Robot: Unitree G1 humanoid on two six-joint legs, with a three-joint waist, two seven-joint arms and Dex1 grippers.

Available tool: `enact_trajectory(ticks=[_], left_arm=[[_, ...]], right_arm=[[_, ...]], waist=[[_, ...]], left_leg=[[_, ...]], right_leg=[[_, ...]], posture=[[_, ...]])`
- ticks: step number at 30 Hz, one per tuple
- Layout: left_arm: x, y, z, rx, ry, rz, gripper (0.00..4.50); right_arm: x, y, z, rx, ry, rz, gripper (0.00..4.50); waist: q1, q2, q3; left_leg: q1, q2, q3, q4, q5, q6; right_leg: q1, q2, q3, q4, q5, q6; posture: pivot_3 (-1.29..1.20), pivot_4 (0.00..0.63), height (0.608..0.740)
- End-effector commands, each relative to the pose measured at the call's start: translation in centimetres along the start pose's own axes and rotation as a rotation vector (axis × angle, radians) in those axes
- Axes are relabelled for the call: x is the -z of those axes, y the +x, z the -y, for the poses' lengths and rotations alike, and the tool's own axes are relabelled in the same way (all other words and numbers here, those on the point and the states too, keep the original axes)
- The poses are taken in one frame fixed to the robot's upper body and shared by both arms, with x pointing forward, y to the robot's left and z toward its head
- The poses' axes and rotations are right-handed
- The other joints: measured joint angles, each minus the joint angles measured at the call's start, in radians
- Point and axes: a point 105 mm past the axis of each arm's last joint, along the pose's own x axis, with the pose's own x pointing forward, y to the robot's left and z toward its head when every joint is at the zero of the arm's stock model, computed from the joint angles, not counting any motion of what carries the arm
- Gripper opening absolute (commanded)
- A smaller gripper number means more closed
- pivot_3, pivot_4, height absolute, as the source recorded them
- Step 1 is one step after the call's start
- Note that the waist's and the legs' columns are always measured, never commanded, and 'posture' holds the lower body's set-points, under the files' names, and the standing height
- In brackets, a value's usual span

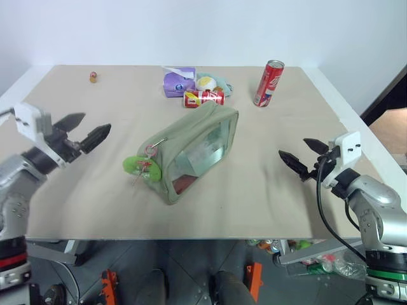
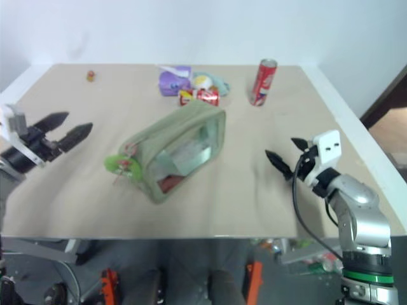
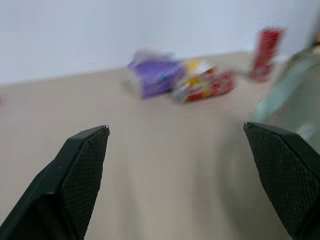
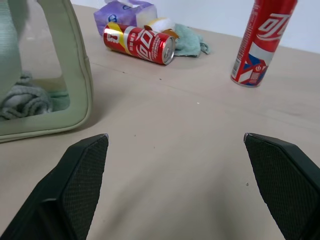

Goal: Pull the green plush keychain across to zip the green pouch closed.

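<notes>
The green pouch [image 1: 191,149], boxy sage fabric with a clear side panel, lies slantwise in the middle of the table. At its near-left end hangs the green plush keychain [image 1: 138,166], a lime round charm with red detail, resting on the tabletop. My left gripper [image 1: 90,128] hovers open to the left of the pouch, well apart from the keychain. My right gripper [image 1: 303,154] stands open to the right of the pouch, nothing between its fingers. The right wrist view shows the pouch's corner [image 4: 45,75].
Behind the pouch lie a purple packet [image 1: 179,82], a pastel plush toy [image 1: 210,83] and a red can on its side [image 1: 204,98]. An upright red can [image 1: 269,83] stands at back right. A small object [image 1: 93,77] sits at back left. The table's front edge [image 1: 191,237] runs close.
</notes>
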Motion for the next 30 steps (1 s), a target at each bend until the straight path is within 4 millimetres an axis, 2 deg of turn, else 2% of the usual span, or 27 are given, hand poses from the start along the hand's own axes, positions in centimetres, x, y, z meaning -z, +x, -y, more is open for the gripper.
enact_trajectory(ticks=[1,3,5,7,9,12,15,20,24,30], left_arm=[[-3.3,0.0,4.0,0.241,-0.015,0.023,4.47],[-3.3,-0.2,6.0,0.359,-0.043,-0.038,4.47],[-2.8,-0.5,7.5,0.443,-0.080,-0.094,4.47],[-2.5,-0.5,7.9,0.473,-0.105,-0.118,4.47],[-1.9,-0.4,8.1,0.487,-0.130,-0.136,4.47],[-1.1,-0.1,8.1,0.483,-0.144,-0.144,4.47],[-0.6,0.4,8.3,0.495,-0.148,-0.133,4.47],[-1.0,0.8,8.8,0.524,-0.132,-0.117,4.47],[-1.4,1.0,8.8,0.502,-0.079,-0.094,4.47],[-1.4,0.9,8.9,0.457,-0.066,-0.081,4.47]], right_arm=[[-2.3,0.5,-0.3,-0.050,-0.041,0.048,4.50],[-3.0,0.9,-0.9,-0.098,-0.039,0.048,4.50],[-4.5,1.7,-1.6,-0.172,-0.066,0.034,4.50],[-6.0,2.4,-2.3,-0.226,-0.089,0.034,4.50],[-8.8,3.3,-4.2,-0.343,-0.087,0.087,4.50],[-10.6,4.1,-6.3,-0.478,-0.113,0.112,4.50],[-11.0,5.5,-7.8,-0.609,-0.212,0.101,4.50],[-10.5,7.5,-8.5,-0.733,-0.286,0.076,4.50],[-10.0,10.1,-7.7,-0.753,-0.330,0.060,4.50],[-10.1,11.9,-7.2,-0.762,-0.351,0.065,4.50]], waist=[[-0.002,0.000,0.000],[-0.005,0.000,0.000],[-0.008,0.000,0.000],[-0.011,0.001,0.000],[-0.016,0.000,0.000],[-0.020,0.000,0.000],[-0.020,-0.001,0.000],[-0.019,-0.001,0.000],[-0.021,-0.001,0.000],[-0.022,-0.001,0.001]], left_leg=[[0.000,0.000,0.000,0.000,0.000,0.000],[0.000,0.000,0.000,-0.001,0.000,-0.001],[-0.001,0.001,0.000,-0.001,0.000,-0.001],[0.000,0.001,0.001,-0.001,0.000,-0.001],[0.000,0.001,0.001,-0.001,0.000,-0.001],[0.000,0.004,0.001,-0.001,0.000,0.000],[0.000,0.005,0.001,-0.001,0.000,-0.001],[-0.005,0.005,0.002,-0.001,0.000,-0.001],[-0.004,0.005,0.002,-0.001,0.000,-0.001],[-0.005,0.005,0.003,-0.001,-0.001,-0.001]], right_leg=[[0.000,0.000,0.000,0.000,0.000,0.000],[-0.001,0.001,0.000,0.000,-0.001,0.000],[-0.002,0.001,0.000,0.000,-0.001,0.000],[-0.002,0.001,0.002,0.001,0.000,0.000],[-0.003,0.002,0.003,0.001,0.000,-0.001],[-0.004,0.005,0.004,0.001,0.002,-0.003],[-0.004,0.007,0.003,0.001,0.001,-0.004],[-0.008,0.006,0.003,0.000,0.002,-0.004],[-0.009,0.007,0.004,0.001,0.004,-0.007],[-0.009,0.007,0.005,0.001,0.005,-0.010]], posture=[[0.00,0.150,0.740],[0.00,0.150,0.740],[0.00,0.150,0.740],[0.00,0.150,0.740],[0.00,0.150,0.740],[0.00,0.150,0.740],[0.00,0.150,0.740],[0.00,0.150,0.740],[0.00,0.150,0.740],[0.00,0.150,0.740]])
